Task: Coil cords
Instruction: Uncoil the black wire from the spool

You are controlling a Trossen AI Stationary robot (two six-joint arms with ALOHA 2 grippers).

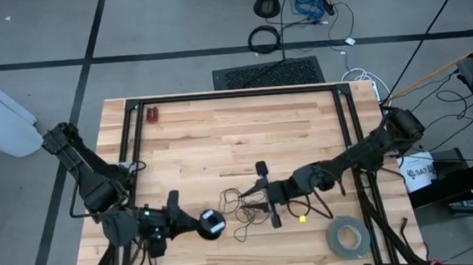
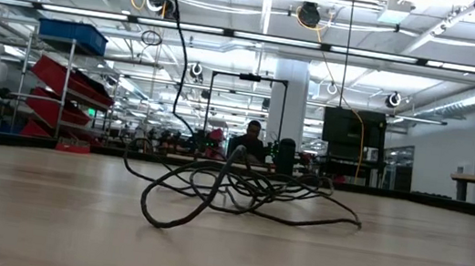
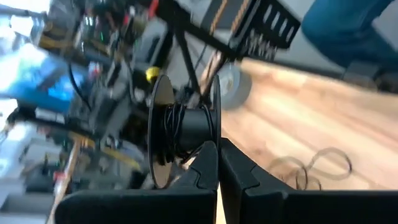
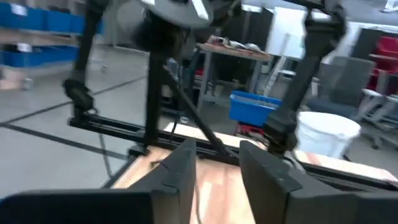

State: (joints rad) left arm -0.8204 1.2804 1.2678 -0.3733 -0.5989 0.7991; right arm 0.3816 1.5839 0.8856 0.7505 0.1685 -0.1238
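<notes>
The left gripper [image 1: 194, 225] clamps a black cord-wound spool [image 1: 211, 224]; the right gripper [image 1: 264, 192], fingers parted and empty, hovers over loose thin black cord [image 1: 243, 205].

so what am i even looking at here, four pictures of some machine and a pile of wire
It is one moment seen by four cameras. The machine is a two-armed robot at a wooden table.

The overhead picture shows both arms. The left gripper is shut on a small black spool with thin cord wound on it. The right gripper hovers with its jaws apart over the loose black cord and holds nothing. A grey tape roll lies near the table's corner.

The table-height picture looks level across the wood at the tangled cord, with a workshop behind.

The other two pictures come from cameras on the wrists: the left one shows its fingers gripping the spool, the right one its open fingers.
</notes>
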